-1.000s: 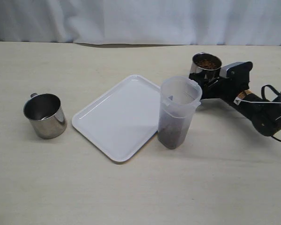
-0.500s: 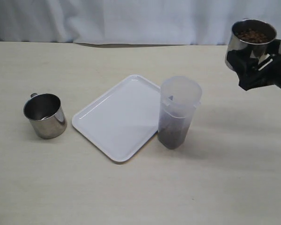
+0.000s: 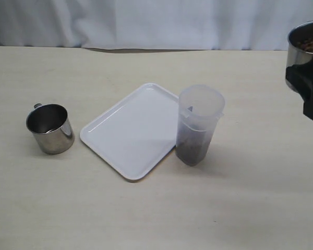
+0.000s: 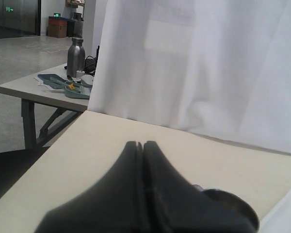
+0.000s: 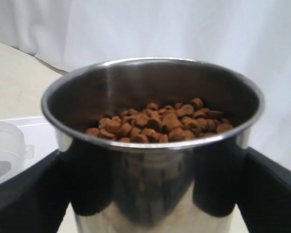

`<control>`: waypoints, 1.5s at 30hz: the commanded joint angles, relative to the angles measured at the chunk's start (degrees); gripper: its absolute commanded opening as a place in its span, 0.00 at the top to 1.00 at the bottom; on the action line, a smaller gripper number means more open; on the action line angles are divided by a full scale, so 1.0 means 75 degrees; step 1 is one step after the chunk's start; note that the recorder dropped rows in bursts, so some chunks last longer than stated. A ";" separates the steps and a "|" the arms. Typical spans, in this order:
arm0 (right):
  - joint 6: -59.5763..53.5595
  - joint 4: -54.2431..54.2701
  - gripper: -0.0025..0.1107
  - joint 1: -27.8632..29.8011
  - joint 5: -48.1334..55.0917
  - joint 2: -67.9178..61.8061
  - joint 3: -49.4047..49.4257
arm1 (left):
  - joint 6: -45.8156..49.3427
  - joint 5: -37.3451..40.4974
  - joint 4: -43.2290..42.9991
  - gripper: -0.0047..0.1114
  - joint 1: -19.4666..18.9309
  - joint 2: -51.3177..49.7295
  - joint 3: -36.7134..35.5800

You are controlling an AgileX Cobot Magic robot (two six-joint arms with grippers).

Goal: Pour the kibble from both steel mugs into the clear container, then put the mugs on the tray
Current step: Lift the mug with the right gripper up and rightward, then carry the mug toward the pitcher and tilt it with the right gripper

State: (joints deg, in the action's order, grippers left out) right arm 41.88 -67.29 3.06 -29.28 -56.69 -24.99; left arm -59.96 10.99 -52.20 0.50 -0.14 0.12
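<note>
Steel mug (image 5: 136,87) of kibble (image 5: 160,124) in end effector (image 5: 153,194)

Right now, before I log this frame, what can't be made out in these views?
1. Right gripper: exterior view, cut off by the right edge; its arm is out of frame.
2. Held steel mug: its handle shows in no view; in the right wrist view the fingers cover its sides.
3. Steel mug on the table: in the left wrist view the left gripper, fingers shut, hides most of it.

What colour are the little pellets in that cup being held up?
Brown: the kibble in the steel mug, best in the right wrist view.
</note>
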 commanded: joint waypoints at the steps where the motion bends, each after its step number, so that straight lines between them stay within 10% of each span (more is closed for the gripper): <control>1: 0.2417 -0.2453 0.93 0.0019 0.0008 0.0246 -0.0680 | -0.0021 -0.0021 -0.0011 0.96 -0.0022 0.0019 -0.0016; 14: 0.3117 -0.3313 0.93 -0.0090 -0.0289 -0.0010 -0.1109 | -0.0021 -0.0021 -0.0011 0.96 -0.0022 0.0019 -0.0016; 23: 0.2912 -0.3292 0.93 -0.2044 0.2169 -0.0592 -0.1109 | -0.0021 -0.0021 -0.0011 0.96 -0.0022 0.0019 -0.0016; 45: 0.3127 -0.2888 0.93 -0.2053 0.1407 -0.0859 -0.1197 | -0.0021 -0.0021 -0.0011 0.96 -0.0022 0.0019 -0.0016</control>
State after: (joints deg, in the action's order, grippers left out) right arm 64.65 -90.15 -12.17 -18.60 -63.27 -33.35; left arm -59.96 10.99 -52.20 0.50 -0.14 0.12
